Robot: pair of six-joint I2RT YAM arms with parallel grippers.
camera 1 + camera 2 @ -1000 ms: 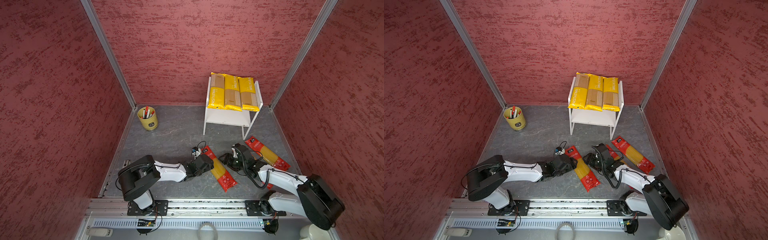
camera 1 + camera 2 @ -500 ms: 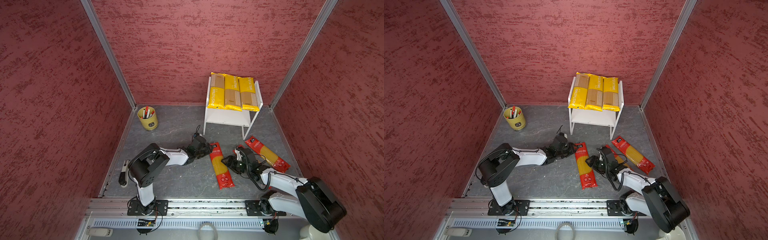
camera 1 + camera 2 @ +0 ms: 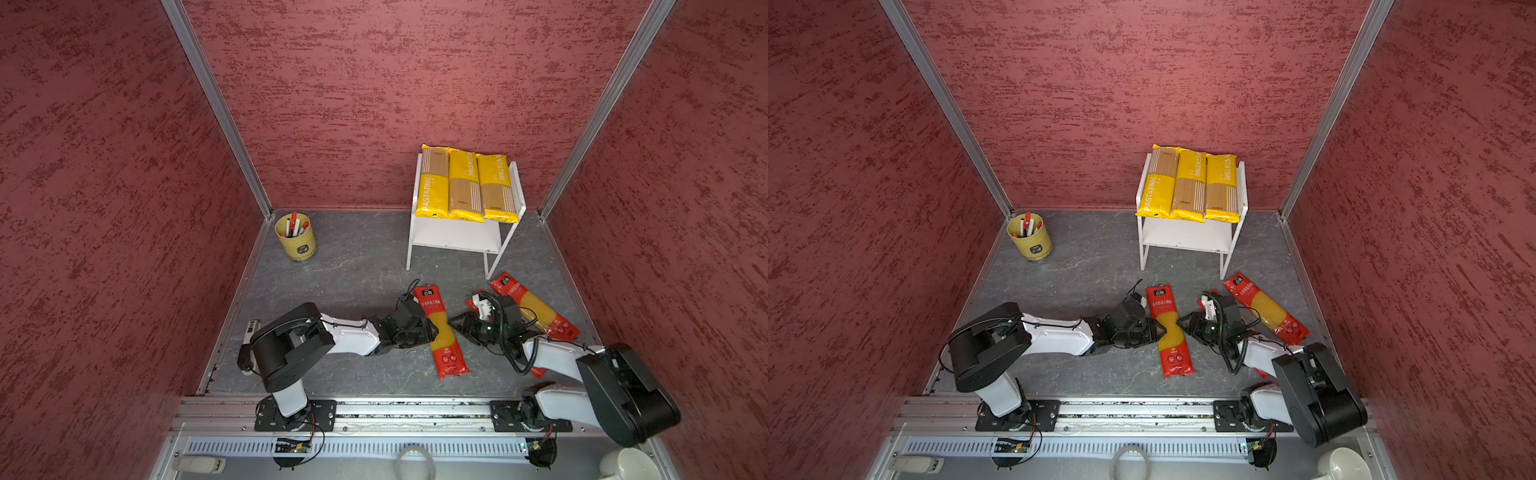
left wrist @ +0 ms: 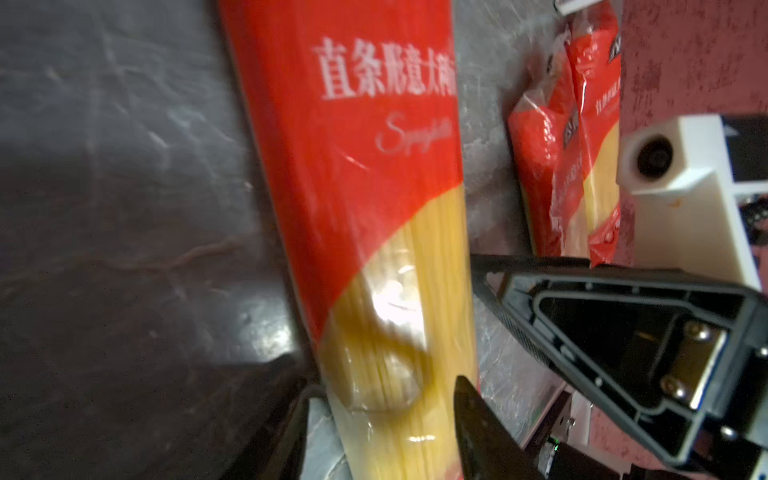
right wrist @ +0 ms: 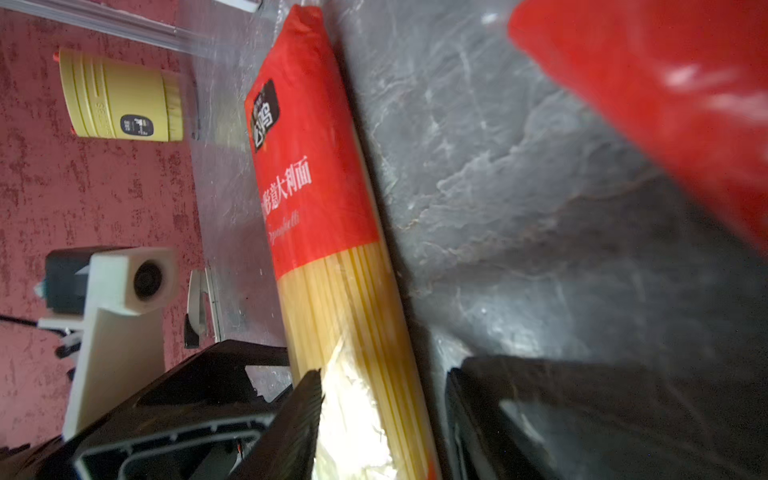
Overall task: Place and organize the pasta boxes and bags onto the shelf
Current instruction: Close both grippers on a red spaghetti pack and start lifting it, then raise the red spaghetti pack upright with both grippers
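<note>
Three yellow PASTATIME packs point(image 3: 465, 187) point(image 3: 1190, 187) lie side by side on the top board of the white shelf point(image 3: 453, 239) point(image 3: 1183, 239). A red spaghetti pack point(image 3: 446, 353) point(image 3: 1173, 353) point(image 4: 374, 166) point(image 5: 316, 187) lies on the grey floor between both arms. My left gripper point(image 3: 434, 328) point(image 4: 382, 382) straddles its see-through middle from the left, open, with floor showing beside one finger. My right gripper point(image 3: 451, 322) point(image 5: 384, 372) straddles the same stretch from the right, open. A second red pack point(image 3: 536, 307) point(image 3: 1266, 307) lies further right. A third red pack point(image 3: 471, 297) is mostly hidden under the right arm.
A yellow-green cup of pens point(image 3: 295, 237) point(image 3: 1030, 237) point(image 5: 120, 99) stands in the back left corner. Red walls close in three sides. The arms' metal rail point(image 3: 415, 411) runs along the front, and a white mug point(image 3: 627, 465) sits beyond it at the right.
The middle red pack turned from slanted to nearly straight. My left gripper slid from its far end to its middle. My right gripper shifted slightly to the right at the pack.
</note>
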